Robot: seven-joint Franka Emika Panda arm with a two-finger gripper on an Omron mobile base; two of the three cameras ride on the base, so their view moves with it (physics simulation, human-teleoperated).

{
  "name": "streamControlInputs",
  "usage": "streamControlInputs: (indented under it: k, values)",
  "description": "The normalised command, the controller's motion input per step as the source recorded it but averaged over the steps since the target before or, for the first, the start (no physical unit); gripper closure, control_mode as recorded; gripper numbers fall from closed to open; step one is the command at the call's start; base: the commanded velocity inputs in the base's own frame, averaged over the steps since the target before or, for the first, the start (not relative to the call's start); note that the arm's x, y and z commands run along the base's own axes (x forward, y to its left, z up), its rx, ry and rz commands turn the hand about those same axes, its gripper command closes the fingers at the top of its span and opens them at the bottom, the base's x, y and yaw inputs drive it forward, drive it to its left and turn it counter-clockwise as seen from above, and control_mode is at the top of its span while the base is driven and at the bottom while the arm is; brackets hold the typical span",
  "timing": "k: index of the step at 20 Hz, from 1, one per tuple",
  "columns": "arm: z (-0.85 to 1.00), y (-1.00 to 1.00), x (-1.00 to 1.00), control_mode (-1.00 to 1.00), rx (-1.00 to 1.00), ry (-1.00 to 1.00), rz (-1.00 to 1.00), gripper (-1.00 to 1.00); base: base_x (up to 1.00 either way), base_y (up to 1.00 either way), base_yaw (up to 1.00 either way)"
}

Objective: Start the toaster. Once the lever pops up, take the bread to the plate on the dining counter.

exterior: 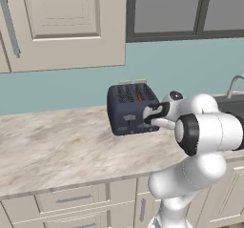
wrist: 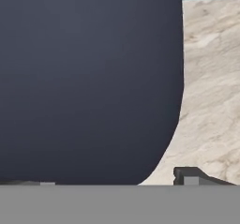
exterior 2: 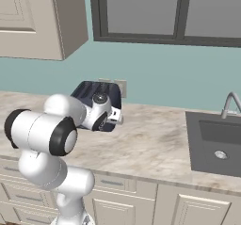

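Toaster (exterior: 129, 108) looks rigid and heavy, so it shouldn't slide; I'd push the small lever at its front, around 6 o'clock. Gripper (exterior: 151, 117) is spread wide against the toaster's right front corner, holding nothing.

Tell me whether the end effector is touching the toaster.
Cannot tell. In the left base view the end effector overlaps the toaster at its front right corner; the hand view shows the toaster's dark side very close, but no plain contact or gap.

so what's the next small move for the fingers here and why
Probably ease the open gripper toward the lever on the front of the toaster to press it down: the hand sits at the toaster's right front corner, and something orange-brown, likely the bread, shows in a slot.
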Motion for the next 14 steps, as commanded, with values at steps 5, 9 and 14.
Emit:
streamControlInputs:
  k: [5,9,14]
  values:
    - [0.38,0.0,-0.15,-1.0,0.0,-0.13,-0.02,-1.0,0.0,0.0,0.0]
    - [0.55,0.03,-0.06,-1.0,0.0,-0.15,0.0,-1.0,0.0,0.0,0.0]
    - [0.72,0.06,0.0,-1.0,0.0,-0.12,0.0,-1.0,0.0,0.0,0.0]
